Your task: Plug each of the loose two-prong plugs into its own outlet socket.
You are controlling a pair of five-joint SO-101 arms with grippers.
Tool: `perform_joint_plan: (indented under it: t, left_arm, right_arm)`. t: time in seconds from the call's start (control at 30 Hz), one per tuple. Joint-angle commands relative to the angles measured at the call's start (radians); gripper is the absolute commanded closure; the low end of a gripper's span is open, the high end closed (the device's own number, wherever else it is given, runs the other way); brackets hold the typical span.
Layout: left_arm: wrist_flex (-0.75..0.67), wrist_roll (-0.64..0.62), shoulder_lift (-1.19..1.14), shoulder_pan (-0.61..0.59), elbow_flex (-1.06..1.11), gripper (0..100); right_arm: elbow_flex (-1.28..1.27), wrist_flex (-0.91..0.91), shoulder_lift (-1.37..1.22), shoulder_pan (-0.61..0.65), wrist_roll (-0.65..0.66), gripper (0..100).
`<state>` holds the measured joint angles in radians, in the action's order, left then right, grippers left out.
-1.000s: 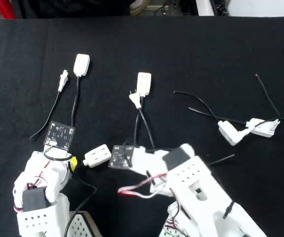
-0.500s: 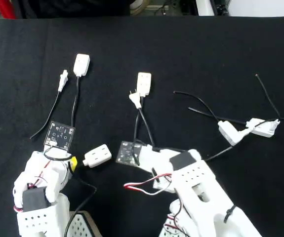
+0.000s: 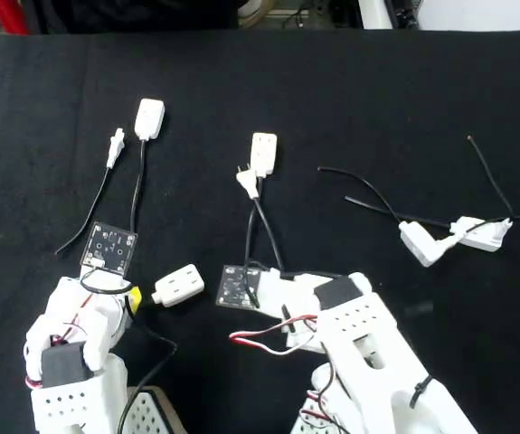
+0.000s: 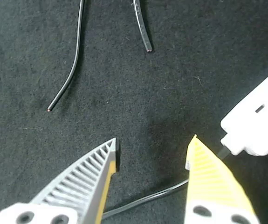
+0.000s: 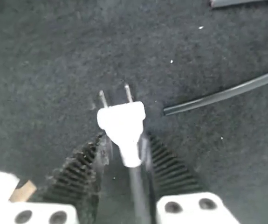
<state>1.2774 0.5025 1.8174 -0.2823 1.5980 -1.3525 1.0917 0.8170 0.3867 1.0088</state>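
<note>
The left gripper stands with its grey and yellow ribbed jaws wide apart over the black cloth-covered table. A white rectangular outlet socket block lies just beside the yellow one. The right gripper is closing around a small white two-prong plug, prongs facing open cloth. Farther off, a second white plug lies near a white oblong socket, with bare cloth beyond

The left tool hangs low with its fingers spread wide, gripping nothing. The right tool is closing around a plug, prongs pointing forward.
</note>
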Motion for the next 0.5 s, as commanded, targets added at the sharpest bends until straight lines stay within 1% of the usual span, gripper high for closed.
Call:
perform_joint_plan:
  t: [0.0, 0.07, 0.2, 0.33, 0.47]
  left_arm:
    - [-0.015, 0.009, 0.003, 0.012, -0.002, 76]
    - [-0.015, 0.009, 0.003, 0.012, -0.002, 76]
    - [-0.015, 0.009, 0.003, 0.012, -0.002, 76]
    - [-0.015, 0.011, 0.003, 0.012, -0.002, 76]
    - [-0.014, 0.011, 0.003, 0.012, -0.002, 76]
  right_arm:
    - [0.025, -0.028, 0.008, -0.014, 0.015, 95.0]
    - [0.054, -0.021, 0.010, -0.014, 0.012, 95.0]
    - [0.180, 0.074, 0.015, -0.014, -0.072, 94.9]
    - [0.298, 0.195, 0.015, -0.014, -0.075, 94.9]
    - [0.328, 0.264, 0.010, -0.028, -0.058, 93.9]
